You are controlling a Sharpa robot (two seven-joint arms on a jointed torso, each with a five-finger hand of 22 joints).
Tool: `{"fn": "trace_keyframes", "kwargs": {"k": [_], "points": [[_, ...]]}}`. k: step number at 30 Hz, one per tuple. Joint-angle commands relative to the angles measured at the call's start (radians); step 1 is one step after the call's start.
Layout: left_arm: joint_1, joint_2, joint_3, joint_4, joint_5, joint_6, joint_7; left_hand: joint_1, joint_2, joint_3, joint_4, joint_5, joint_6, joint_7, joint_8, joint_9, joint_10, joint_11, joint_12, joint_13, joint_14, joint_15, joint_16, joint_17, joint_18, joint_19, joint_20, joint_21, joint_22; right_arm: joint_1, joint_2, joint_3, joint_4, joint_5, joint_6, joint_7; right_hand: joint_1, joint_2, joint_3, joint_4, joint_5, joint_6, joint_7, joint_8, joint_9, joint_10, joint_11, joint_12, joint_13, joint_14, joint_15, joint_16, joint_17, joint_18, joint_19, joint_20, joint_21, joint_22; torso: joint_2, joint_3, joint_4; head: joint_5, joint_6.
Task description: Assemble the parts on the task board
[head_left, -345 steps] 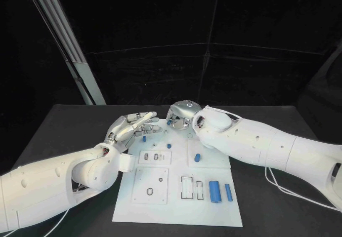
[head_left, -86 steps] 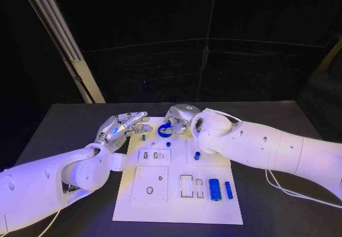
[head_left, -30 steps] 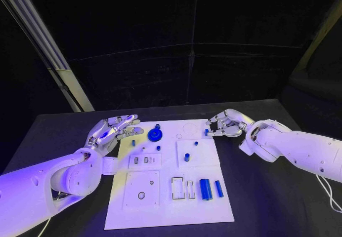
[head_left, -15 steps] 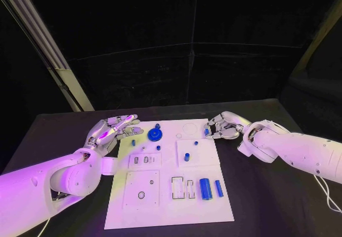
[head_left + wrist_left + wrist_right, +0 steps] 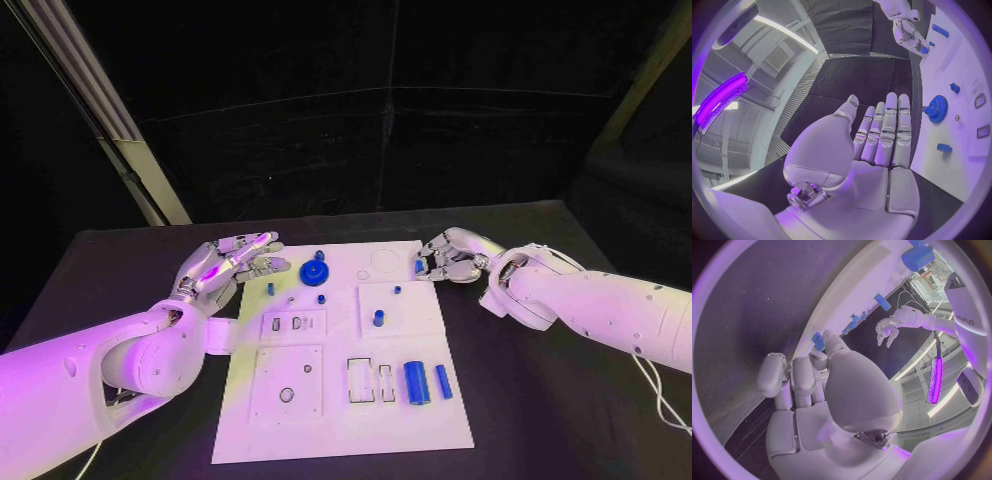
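Toothed blue gear (image 5: 315, 272) on flat white task board (image 5: 346, 420), left robot hand (image 5: 228, 264) flat, empty, right robot hand (image 5: 446, 256) beside small blue peg (image 5: 420, 267)

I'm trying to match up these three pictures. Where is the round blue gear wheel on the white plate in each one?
Head view: the gear lies near the task board's far edge, close to the left hand.
Left wrist view: the gear lies on the board just beyond the left hand's fingers.
Right wrist view: the gear can't be clearly made out.
Shared landmark: the white task board.
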Motion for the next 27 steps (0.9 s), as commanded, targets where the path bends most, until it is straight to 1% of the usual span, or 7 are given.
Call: {"fn": "trace_keyframes", "kwargs": {"k": [1,5,8,17,22,24,27], "points": [[0.001,-0.001,0.0,0.002,-0.002,0.011,0.01,0.003,0.006,-0.001,-0.005,-0.002,0.007,0.001,-0.006,0.0,0.008,0.001,-0.004,0.0,0.007,-0.001,-0.003,0.001,0.015,0.005,0.0,-0.005,-0.001,0.001,0.001,0.0,0.001,-0.028,-0.008,-0.011,0.002,0.017,0.009,-0.005,-0.02,0.014,0.0,0.005,0.001,0.008,-0.003,0.011,0.009,0.019,-0.002,0.007,0.006,-0.017,0.008,-0.003,0.005,0.006,0.0,0.0004,-0.0009,0.0,-0.001],[0.001,-0.001,0.0,0.002,-0.002,0.011,0.01,0.003,0.006,-0.001,-0.005,-0.002,0.007,0.001,-0.006,0.0,0.008,0.001,-0.004,0.0,0.007,-0.001,-0.003,0.001,0.015,0.005,0.0,-0.005,-0.001,0.001,0.003,0.0,0.0,-0.033,-0.01,-0.016,0.009,0.04,0.032,-0.009,-0.052,0.03,-0.002,0.01,0.001,0.013,-0.005,0.021,0.019,0.018,-0.003,0.012,0.012,-0.017,0.011,-0.005,0.009,0.013,-0.001,0.0006,-0.0005,0.0,-0.002],[0.001,-0.001,0.0,0.002,-0.002,0.011,0.01,0.003,0.006,-0.001,-0.005,-0.002,0.007,0.001,-0.006,0.0,0.008,0.001,-0.004,0.0,0.007,-0.001,-0.003,0.001,0.015,0.005,0.0,-0.005,-0.001,0.001,0.004,0.0,-0.001,-0.037,-0.012,-0.019,0.015,0.049,0.047,-0.014,-0.07,0.039,-0.004,0.012,0.0,0.015,-0.006,0.027,0.025,0.018,-0.005,0.015,0.017,-0.018,0.012,-0.006,0.012,0.017,-0.001,0.0005,0.0001,-0.001,-0.002],[0.001,-0.002,0.0,0.002,-0.002,0.011,0.009,0.003,0.006,-0.001,-0.005,-0.002,0.007,0.001,-0.006,0.0,0.008,0.001,-0.004,0.0,0.007,-0.001,-0.003,0.001,0.015,0.005,0.0,-0.005,-0.001,0.001,0.006,0.0,0.0,-0.042,-0.021,-0.022,0.016,0.057,0.072,-0.021,-0.075,0.067,-0.01,0.021,0.002,0.022,-0.011,0.041,0.038,0.018,-0.008,0.02,0.023,-0.02,0.016,-0.008,0.017,0.028,0.0,0.0007,-0.0004,-0.001,-0.003],[0.001,-0.002,0.0,0.002,-0.002,0.011,0.009,0.003,0.006,-0.001,-0.005,-0.002,0.007,0.001,-0.006,0.0,0.008,0.001,-0.004,0.0,0.007,-0.001,-0.003,0.001,0.015,0.005,0.0,-0.005,-0.001,0.0,0.008,0.0,0.002,-0.042,-0.035,-0.025,0.01,0.07,0.091,-0.02,-0.075,0.103,-0.022,0.035,0.006,0.032,-0.02,0.056,0.053,0.018,-0.014,0.024,0.029,-0.021,0.021,-0.012,0.022,0.037,0.0,0.0007,-0.0002,-0.001,-0.004],[0.001,-0.002,0.0,0.002,-0.002,0.011,0.008,0.003,0.006,-0.001,-0.005,-0.002,0.007,0.001,-0.006,0.0,0.008,0.001,-0.004,0.0,0.007,-0.001,-0.003,0.001,0.015,0.005,0.0,-0.005,-0.001,0.0,0.008,0.0,0.003,-0.04,-0.043,-0.028,0.005,0.079,0.102,-0.017,-0.074,0.125,-0.031,0.045,0.009,0.04,-0.026,0.066,0.063,0.019,-0.018,0.026,0.033,-0.022,0.023,-0.016,0.025,0.043,0.0,0.0011,0.0004,0.0,-0.005],[0.001,-0.002,0.0,0.002,-0.002,0.011,0.008,0.003,0.006,-0.001,-0.005,-0.002,0.007,0.001,-0.006,0.0,0.008,0.001,-0.004,0.0,0.007,-0.001,-0.003,0.001,0.015,0.005,0.0,-0.005,-0.001,0.0,0.005,0.001,0.009,-0.029,-0.058,-0.032,0.001,0.082,0.112,-0.018,-0.069,0.14,-0.038,0.051,0.011,0.047,-0.032,0.077,0.075,0.019,-0.023,0.029,0.037,-0.023,0.027,-0.02,0.029,0.05,-0.001,0.0008,0.0011,-0.001,-0.007]]}}
